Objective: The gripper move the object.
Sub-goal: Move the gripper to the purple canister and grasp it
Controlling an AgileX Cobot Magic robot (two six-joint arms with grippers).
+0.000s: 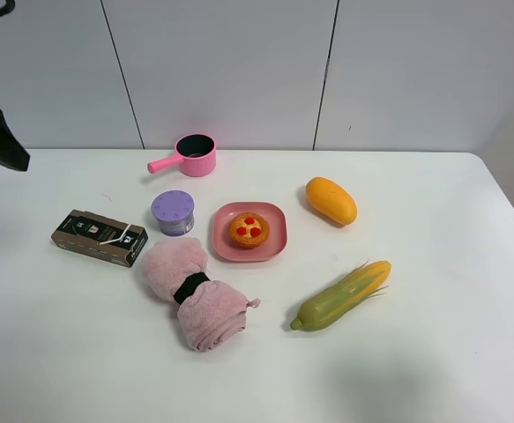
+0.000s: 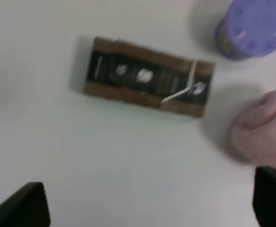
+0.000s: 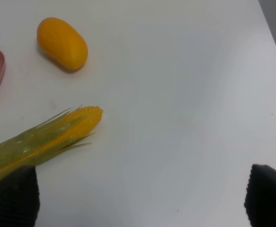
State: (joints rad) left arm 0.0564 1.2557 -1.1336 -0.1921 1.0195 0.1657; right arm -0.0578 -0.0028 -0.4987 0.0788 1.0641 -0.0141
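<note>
Eight things share one white table [image 1: 433, 352], and the pink plate [image 1: 277, 243] near its middle serves to place them all. A rolled pink towel [image 1: 193, 295] with a black band lies in front of the plate and to its left, near its front-left corner. The corn [image 1: 340, 297], green husk with a yellow tip, lies slantwise in front of the plate and to its right, apart from it. A brown box [image 1: 99, 237] with a pale strip across one end lies well left of the plate. An orange mango [image 1: 331, 200] lies to the plate's right and slightly behind, not touching. The pink saucepan [image 1: 195, 156] stands behind the plate and a little to its left, handle pointing away from the plate. The container [image 1: 174, 212] – lavender dotted lid, greyish sides – stands upright just beside the plate's left edge, between plate and box, with no gripper on it. A small tart [image 1: 249, 230] with red fruit sits in the plate's middle.

Only the dark fingertips of each gripper show. The left gripper [image 2: 147, 208] hangs over the table left of the plate, above the box, fingers [image 2: 19, 208] spread wide with nothing between them. The right gripper [image 3: 138, 203] hangs over the table right of the plate, near the corn – likewise spread wide and empty.
</note>
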